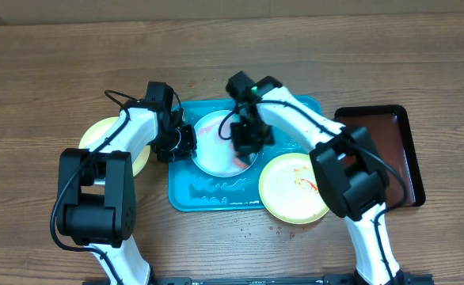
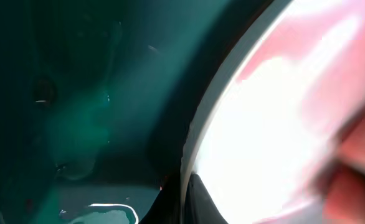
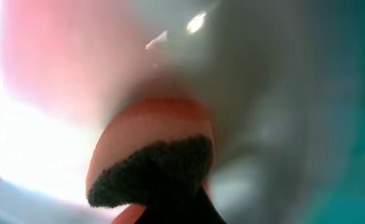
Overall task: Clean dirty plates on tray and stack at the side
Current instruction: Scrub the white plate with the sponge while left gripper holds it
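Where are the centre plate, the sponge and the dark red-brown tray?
centre plate (image 1: 208,146): overhead view, bare left part of its face.
sponge (image 3: 154,134): right wrist view, orange foam above the dark scrub layer.
dark red-brown tray (image 1: 394,138): overhead view, bare floor.

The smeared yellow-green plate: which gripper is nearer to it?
Right. The right gripper, holding a sponge, is over the middle plate, just beside the smeared yellow-green plate; the left gripper is at that middle plate's opposite rim, farther away.

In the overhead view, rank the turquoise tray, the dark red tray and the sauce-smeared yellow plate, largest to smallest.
1. turquoise tray
2. dark red tray, partly covered by the right arm
3. sauce-smeared yellow plate, clearly smallest
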